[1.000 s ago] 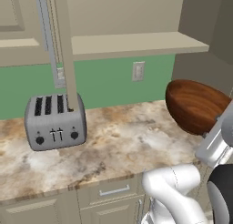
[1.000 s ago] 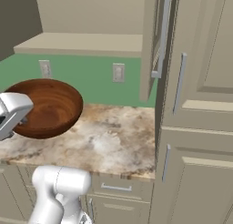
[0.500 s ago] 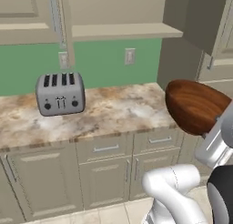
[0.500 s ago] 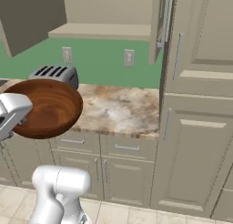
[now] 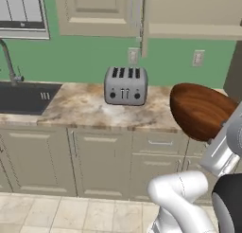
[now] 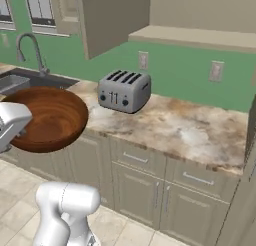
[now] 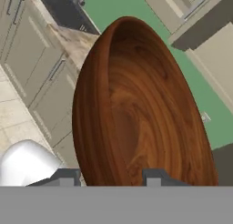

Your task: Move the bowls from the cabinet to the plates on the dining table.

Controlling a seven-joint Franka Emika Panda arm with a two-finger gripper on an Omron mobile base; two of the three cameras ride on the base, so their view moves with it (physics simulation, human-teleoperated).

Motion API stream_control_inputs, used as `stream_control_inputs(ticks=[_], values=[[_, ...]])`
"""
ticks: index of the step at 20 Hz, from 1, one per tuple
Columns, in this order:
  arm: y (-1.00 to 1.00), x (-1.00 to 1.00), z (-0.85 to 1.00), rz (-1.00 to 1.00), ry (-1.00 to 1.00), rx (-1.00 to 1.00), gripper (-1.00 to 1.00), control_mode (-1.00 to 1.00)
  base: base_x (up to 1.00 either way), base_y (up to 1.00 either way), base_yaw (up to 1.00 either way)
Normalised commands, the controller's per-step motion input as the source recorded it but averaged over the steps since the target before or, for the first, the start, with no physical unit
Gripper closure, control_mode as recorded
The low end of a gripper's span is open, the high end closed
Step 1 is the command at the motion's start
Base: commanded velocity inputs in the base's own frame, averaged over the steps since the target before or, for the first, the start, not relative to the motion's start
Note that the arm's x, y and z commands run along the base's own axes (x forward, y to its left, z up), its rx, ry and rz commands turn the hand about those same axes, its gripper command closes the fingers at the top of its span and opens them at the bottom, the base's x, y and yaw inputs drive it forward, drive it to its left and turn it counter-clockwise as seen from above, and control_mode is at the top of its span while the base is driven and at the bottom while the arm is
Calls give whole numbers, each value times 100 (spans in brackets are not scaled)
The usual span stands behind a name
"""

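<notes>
Hand view: one reddish-brown bowl (image 7: 136, 109) gripped at its 6 o'clock rim by the tool (image 7: 111, 176).

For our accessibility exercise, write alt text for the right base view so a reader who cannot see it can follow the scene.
A reddish-brown bowl is held at the left by the robot's end effector, in front of a stone worktop. On the worktop stands a silver toaster, with a sink and tap at far left.

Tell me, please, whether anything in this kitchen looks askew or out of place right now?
Two things: the upper cabinet's doors stand open, and the reddish-brown wooden bowl is clamped by its rim in the gripper and is carried tilted rather than level. The silver four-slot toaster stands squarely on the mottled stone worktop.
</notes>
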Motion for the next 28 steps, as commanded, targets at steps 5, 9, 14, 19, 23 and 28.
stream_control_inputs(ticks=[5, 9, 14, 19, 23, 28], values=[[0, 0, 0, 0, 0, 0, 100, 100, 14, 100, 60], [0, 0, 0, 0, 0, 0, 100, 100, 4, 100, 60], [0, 0, 0, 0, 0, 0, 100, 100, 0, 94, 59], [0, 0, 0, 0, 0, 0, 100, 100, 0, 69, 59], [0, 0, 0, 0, 0, 0, 100, 100, 0, 37, 64], [0, 0, 0, 0, 0, 0, 100, 100, 0, 1, 57]])
